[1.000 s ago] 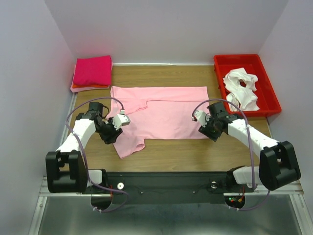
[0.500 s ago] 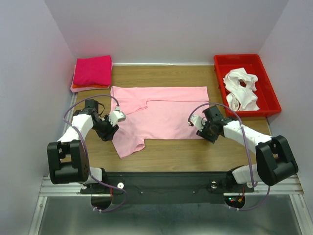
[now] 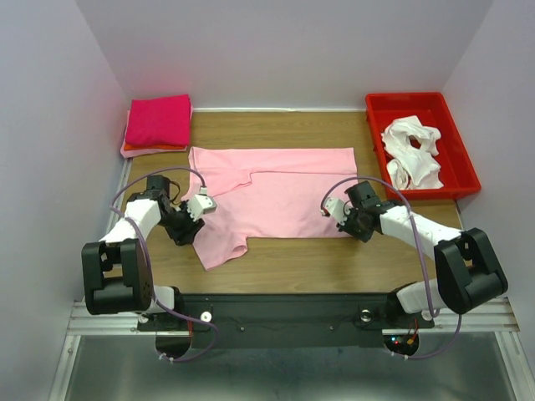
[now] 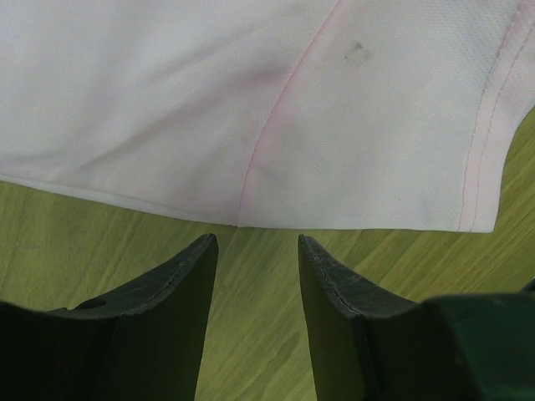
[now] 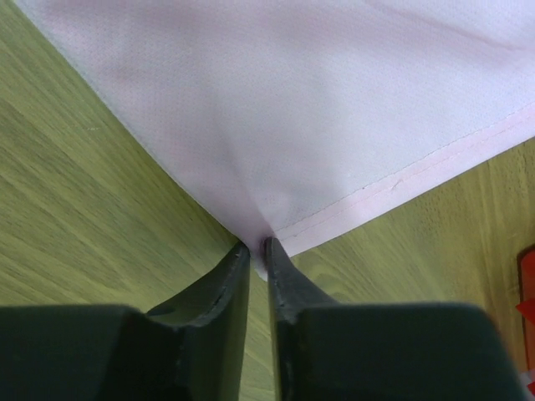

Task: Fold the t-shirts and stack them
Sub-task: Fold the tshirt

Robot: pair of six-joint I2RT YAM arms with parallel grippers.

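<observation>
Two arms work over a wooden table (image 3: 284, 259), seen in the top view

Largest on it, the light pink t-shirt (image 3: 276, 196) lies spread flat across the centre of the frame, with one sleeve trailing toward lower left

At upper right, a red tray (image 3: 458, 180) holds crumpled white t-shirts (image 3: 411, 150)

At upper left, a folded magenta t-shirt (image 3: 159, 119) rests on a salmon t-shirt (image 3: 134, 151), so the stack is already begun

Over the last second the right gripper (image 3: 332, 206) has crept to the spread shirt's lower right corner and drawn its jaws from half apart to a narrow pinch. In the right wrist view the cloth corner puckers into the slit between the fingertips (image 5: 244, 261), so it appears gripped

The left gripper (image 3: 203, 203) has slid in to the shirt's left edge, its gap hardly altered. In the left wrist view the jaws stand moderately wide over bare wood and hold nothing, and the hem and a seam lie just beyond the fingertips (image 4: 203, 251)

By this reading one corner is secured and the other is not, and the fold probably waits on the left jaws closing
</observation>
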